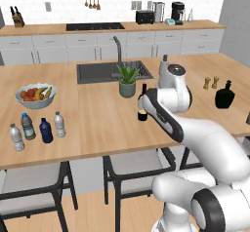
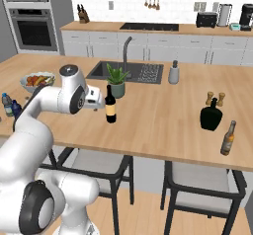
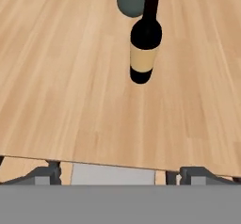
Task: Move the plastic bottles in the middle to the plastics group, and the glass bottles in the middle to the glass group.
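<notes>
- You are looking over a long wooden island counter (image 1: 97, 124) with a dark sink (image 1: 97, 72) set into it; behind it runs a wall of grey cabinets with a hob, a toaster and a coffee machine.
- Three chairs (image 1: 136, 170) stand tucked under the near edge of the counter.
- The gripper (image 3: 120, 173) is released, its two fingers spread wide, holding nothing and touching nothing; in the hand view it hangs above the counter's near edge.
- One wine bottle (image 2: 110, 104) stands upright mid-counter, ahead of the open fingers and apart from them, just in front of one potted plant (image 2: 116, 81).
- Four small bottles stand at the counter's left end: a clear bottle (image 1: 16, 137), a blue-green-labelled bottle (image 1: 28, 126), a dark blue bottle (image 1: 46, 131) and a pale-capped clear bottle (image 1: 59, 125), close together but not touching.
- One fruit bowl (image 1: 35, 95) sits behind them.
- On the right you have one squat black bottle (image 2: 211, 114), two shakers (image 2: 215, 98) just behind it, and one amber bottle (image 2: 228, 138) nearer the edge.
- One grey dispenser (image 2: 173, 73) stands beside the sink.
</notes>
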